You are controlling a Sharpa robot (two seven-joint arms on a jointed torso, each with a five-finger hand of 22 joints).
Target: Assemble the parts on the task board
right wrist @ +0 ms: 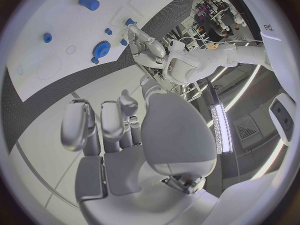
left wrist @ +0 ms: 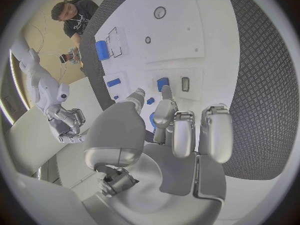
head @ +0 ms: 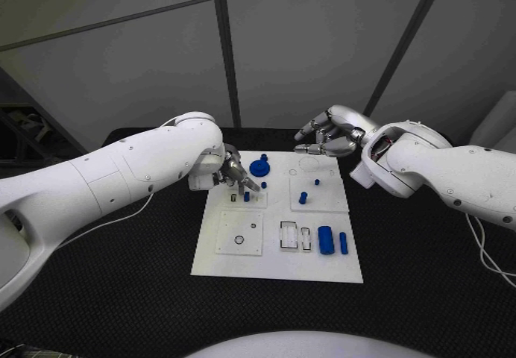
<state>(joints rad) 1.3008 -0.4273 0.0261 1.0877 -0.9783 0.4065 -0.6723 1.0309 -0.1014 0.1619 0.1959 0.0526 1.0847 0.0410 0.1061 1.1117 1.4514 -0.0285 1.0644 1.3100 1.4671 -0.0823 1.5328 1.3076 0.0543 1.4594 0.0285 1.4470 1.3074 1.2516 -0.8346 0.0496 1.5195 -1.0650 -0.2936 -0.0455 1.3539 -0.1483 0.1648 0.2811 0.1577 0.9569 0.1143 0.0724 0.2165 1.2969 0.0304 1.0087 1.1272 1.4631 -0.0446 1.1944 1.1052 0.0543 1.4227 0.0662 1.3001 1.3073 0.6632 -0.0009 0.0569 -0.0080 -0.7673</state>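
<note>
The white task board (head: 323, 265) lies in the middle of the table. A blue gear (head: 259, 165) sits at its far left, short blue pegs (head: 303, 198) stand mid-board, and a thick blue cylinder (head: 326, 240) lies near the right edge. My left hand (head: 231, 176) hovers over the board's far left corner beside the gear, its fingers (left wrist: 176, 130) stretched toward a small peg (head: 246, 196), nothing held. The gear (left wrist: 153, 121) peeks out behind those fingers. My right hand (head: 329, 135) hangs above the board's far edge, fingers loosely bent and empty. The right wrist view shows the gear (right wrist: 100, 48) and the left hand (right wrist: 147, 48).
Raised white squares on the board carry a ring outline (head: 240, 240) and rectangular slots (head: 288, 235). Black textured table (head: 129, 283) surrounds the board on every side. A thin white cable (head: 118, 218) runs beneath my left arm.
</note>
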